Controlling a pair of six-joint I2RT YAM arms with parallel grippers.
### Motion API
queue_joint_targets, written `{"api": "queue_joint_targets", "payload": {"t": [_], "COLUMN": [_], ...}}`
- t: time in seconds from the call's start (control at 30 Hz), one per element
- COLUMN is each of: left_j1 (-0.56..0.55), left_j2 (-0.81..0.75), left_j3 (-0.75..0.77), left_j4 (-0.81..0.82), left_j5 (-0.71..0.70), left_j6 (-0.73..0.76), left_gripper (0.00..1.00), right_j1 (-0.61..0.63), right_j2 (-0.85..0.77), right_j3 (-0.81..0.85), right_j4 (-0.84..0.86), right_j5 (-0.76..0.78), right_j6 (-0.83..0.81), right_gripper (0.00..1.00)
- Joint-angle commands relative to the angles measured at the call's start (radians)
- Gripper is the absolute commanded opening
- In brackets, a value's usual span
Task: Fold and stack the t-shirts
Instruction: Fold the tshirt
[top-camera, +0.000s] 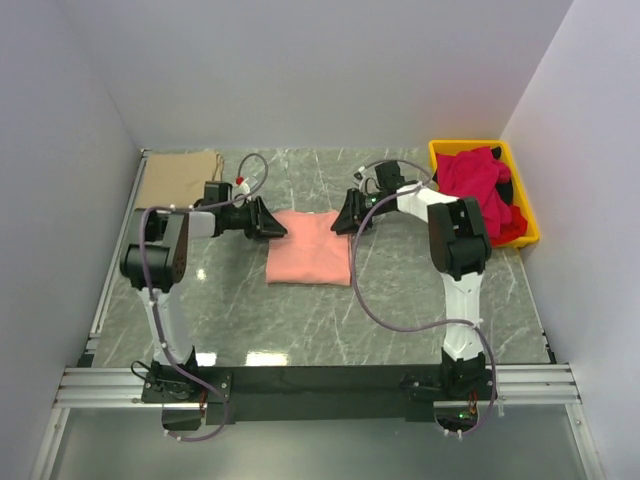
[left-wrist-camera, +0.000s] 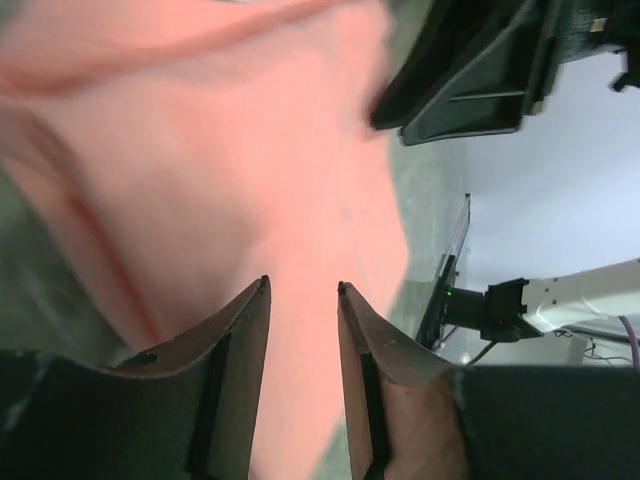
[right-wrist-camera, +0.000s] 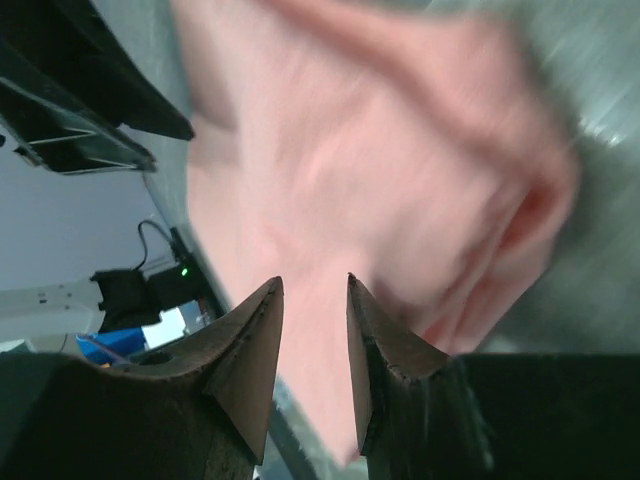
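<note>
A salmon-pink t-shirt (top-camera: 310, 250) lies folded into a rectangle in the middle of the table. My left gripper (top-camera: 281, 229) is open at its far left corner. My right gripper (top-camera: 337, 224) is open at its far right corner. In the left wrist view the gripper (left-wrist-camera: 302, 287) stands open over the blurred pink cloth (left-wrist-camera: 230, 150). In the right wrist view the gripper (right-wrist-camera: 315, 280) is also open over the pink cloth (right-wrist-camera: 380, 150). A tan-beige t-shirt (top-camera: 178, 178) lies folded at the back left. Crimson-red t-shirts (top-camera: 478, 180) are piled in the bin.
A yellow plastic bin (top-camera: 526, 208) stands at the back right against the wall. White walls close in the table on the left, back and right. Cables loop from both arms over the marble tabletop (top-camera: 300, 320).
</note>
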Motion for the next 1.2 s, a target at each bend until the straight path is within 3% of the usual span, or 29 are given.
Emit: {"api": "queue_joint_targets", "payload": {"t": [0.0, 0.17, 0.33, 0.57, 0.7, 0.8, 0.93, 1.07, 1.17], "left_j1": [-0.016, -0.094, -0.132, -0.087, -0.011, -0.005, 0.012, 0.081, 0.147], "left_j2": [-0.242, -0.395, -0.317, -0.087, -0.048, -0.137, -0.426, -0.675, -0.854], "left_j3": [-0.099, -0.304, -0.429, -0.334, -0.27, -0.262, -0.257, -0.244, -0.224], "left_j4": [-0.016, 0.099, 0.296, 0.093, -0.033, -0.091, -0.351, -0.453, -0.411], "left_j5": [0.082, 0.079, 0.036, -0.053, -0.028, 0.062, 0.078, -0.039, -0.194], "left_j6": [0.034, -0.077, -0.224, -0.041, 0.025, 0.104, 0.334, 0.41, 0.408], "left_gripper": [0.4, 0.39, 0.39, 0.39, 0.41, 0.47, 0.54, 0.65, 0.83], "right_j1": [0.025, 0.118, 0.177, 0.143, 0.077, 0.053, 0.048, 0.072, 0.156], "right_j2": [-0.205, -0.364, -0.295, -0.088, -0.098, -0.149, -0.309, -0.501, -0.594], "right_j3": [-0.091, -0.343, -0.411, -0.357, -0.32, -0.316, -0.315, -0.303, -0.247], "right_j4": [-0.03, 0.147, 0.181, 0.127, 0.011, -0.048, -0.135, -0.155, -0.137], "right_j5": [-0.028, -0.089, -0.086, 0.001, 0.093, 0.129, 0.144, 0.294, 0.473], "right_j6": [-0.019, 0.11, 0.118, 0.06, -0.014, -0.063, -0.166, -0.23, -0.29], "right_gripper": [0.39, 0.38, 0.38, 0.38, 0.38, 0.37, 0.34, 0.38, 0.44]}}
